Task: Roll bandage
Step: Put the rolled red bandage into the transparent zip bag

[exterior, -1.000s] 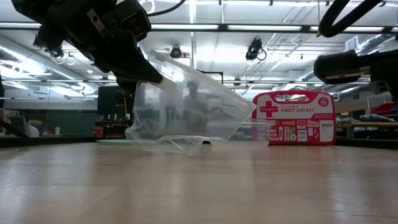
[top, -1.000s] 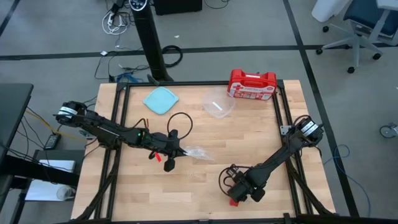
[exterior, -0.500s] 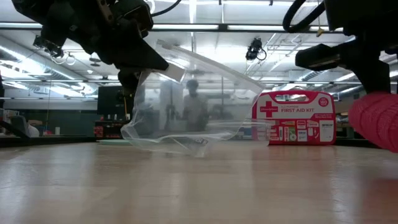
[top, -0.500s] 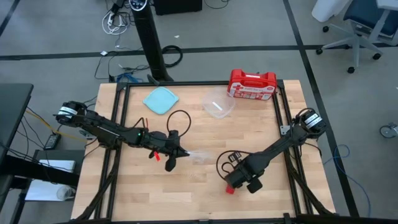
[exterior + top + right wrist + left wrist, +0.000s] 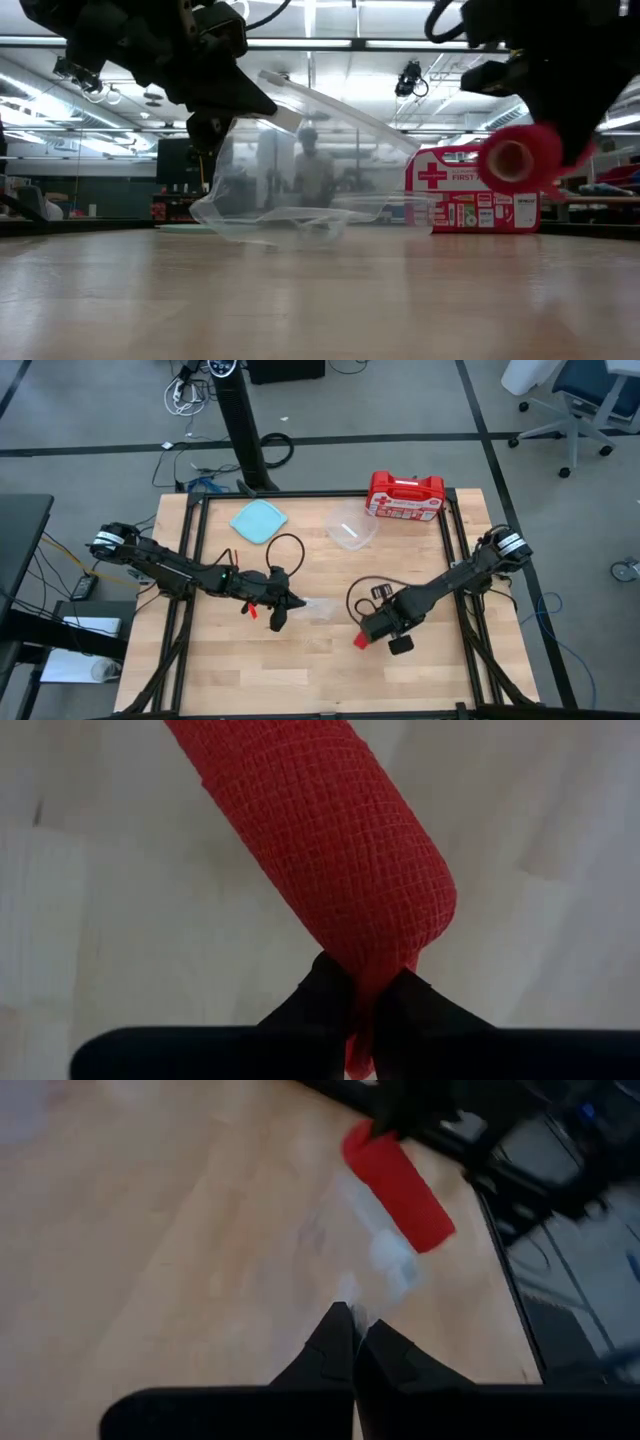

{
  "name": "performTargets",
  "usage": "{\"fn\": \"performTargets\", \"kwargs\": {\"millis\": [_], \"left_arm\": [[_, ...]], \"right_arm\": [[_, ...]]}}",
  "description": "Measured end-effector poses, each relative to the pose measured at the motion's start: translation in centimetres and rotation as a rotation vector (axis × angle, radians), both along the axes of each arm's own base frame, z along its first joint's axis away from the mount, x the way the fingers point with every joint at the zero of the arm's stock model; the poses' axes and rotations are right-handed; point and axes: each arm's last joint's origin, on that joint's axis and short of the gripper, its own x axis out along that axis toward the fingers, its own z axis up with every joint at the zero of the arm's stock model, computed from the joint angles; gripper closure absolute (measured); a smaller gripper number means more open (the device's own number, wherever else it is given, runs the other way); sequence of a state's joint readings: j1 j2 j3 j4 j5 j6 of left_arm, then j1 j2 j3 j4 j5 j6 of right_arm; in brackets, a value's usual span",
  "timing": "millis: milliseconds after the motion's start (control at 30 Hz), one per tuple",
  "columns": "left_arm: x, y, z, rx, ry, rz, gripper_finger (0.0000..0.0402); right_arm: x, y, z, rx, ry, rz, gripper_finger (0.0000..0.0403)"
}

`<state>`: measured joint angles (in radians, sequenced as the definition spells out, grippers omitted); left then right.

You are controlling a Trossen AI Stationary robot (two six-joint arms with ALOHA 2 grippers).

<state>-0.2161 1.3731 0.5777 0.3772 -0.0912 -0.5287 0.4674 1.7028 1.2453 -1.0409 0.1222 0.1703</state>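
The bandage is a red roll (image 5: 360, 640), held clear of the table by my right gripper (image 5: 369, 634) in the table's near middle. It also shows in the low view (image 5: 520, 158), the right wrist view (image 5: 320, 840) and the left wrist view (image 5: 398, 1185). My left gripper (image 5: 291, 605) is shut on a clear plastic bag (image 5: 318, 608) just left of the roll. The bag's open side (image 5: 320, 150) faces the roll. My left gripper pinches the bag's edge (image 5: 349, 1296) between its two fingertips (image 5: 338, 1342), coming level from the table's left. The bag hangs slack below the fingers, its lower part (image 5: 275, 225) on the table. My right gripper pinches the roll's outer fabric at one end (image 5: 383, 963) between its two fingers (image 5: 325, 988). The roll is lifted clear (image 5: 520, 158) and sticks out ahead of the fingertips.
A red first-aid case (image 5: 404, 495) stands at the far edge. A clear plastic bowl (image 5: 352, 527) and a teal lid (image 5: 259, 520) lie to the left of it. Bare wood lies along the near edge.
My right gripper has carried the roll up from the near edge toward the table's middle and the bag, and the roll has come into the low view. My left gripper has kept its place; the bag has sagged and spread a little on the table.
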Motion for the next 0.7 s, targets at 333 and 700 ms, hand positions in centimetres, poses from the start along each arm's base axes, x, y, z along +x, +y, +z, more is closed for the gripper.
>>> {"fn": "performTargets", "kwargs": {"millis": [333, 700], "left_arm": [[0.1, 0.3, 0.2, 0.013, -0.023, 0.096, 0.0401], [0.1, 0.2, 0.3, 0.016, -0.034, 0.083, 0.0401]], "right_arm": [[1.2, -3.9, 5.2, -0.007, -0.138, -0.282, 0.0378], [3.3, -7.6, 7.9, -0.055, -0.245, -0.361, 0.0377]]}}
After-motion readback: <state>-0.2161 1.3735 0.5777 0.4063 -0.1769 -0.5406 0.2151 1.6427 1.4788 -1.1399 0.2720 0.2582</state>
